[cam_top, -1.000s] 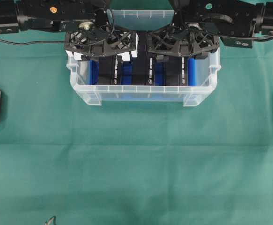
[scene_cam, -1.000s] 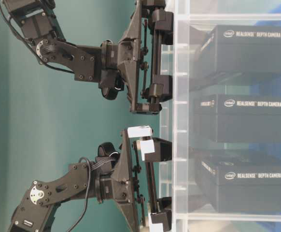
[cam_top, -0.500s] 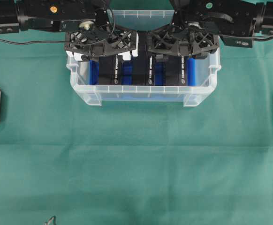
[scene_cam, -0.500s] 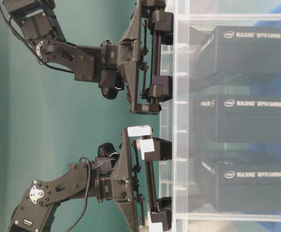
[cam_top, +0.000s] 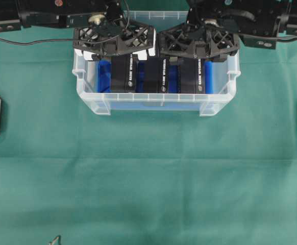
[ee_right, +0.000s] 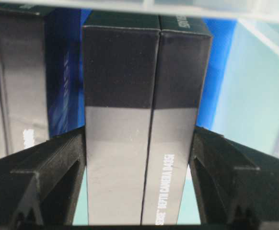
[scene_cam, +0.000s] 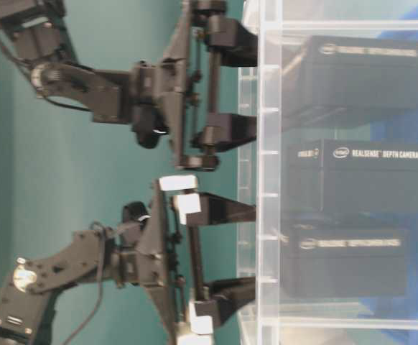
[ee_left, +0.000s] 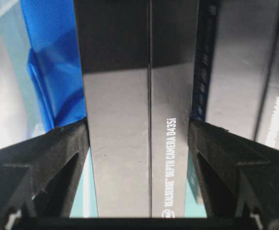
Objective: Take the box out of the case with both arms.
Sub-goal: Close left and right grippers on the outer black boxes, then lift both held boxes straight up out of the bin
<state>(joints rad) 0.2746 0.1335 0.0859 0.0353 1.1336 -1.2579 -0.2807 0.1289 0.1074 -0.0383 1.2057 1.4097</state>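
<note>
Lifting is judged in hand: inside the case (cam_top: 153,99), the left box (cam_top: 123,76) is pinched by the left gripper (ee_left: 138,139) and the right box (cam_top: 193,76) by the right gripper (ee_right: 139,143) (the middle box (cam_top: 157,76) is untouched), so a straight rise is called for.

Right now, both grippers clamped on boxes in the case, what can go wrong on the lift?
1. Left gripper and right gripper each pinch a different black box, and; a smooth box may slip.
2. The middle box stands close between them and could be dragged.
3. A box could catch the case rim.
</note>
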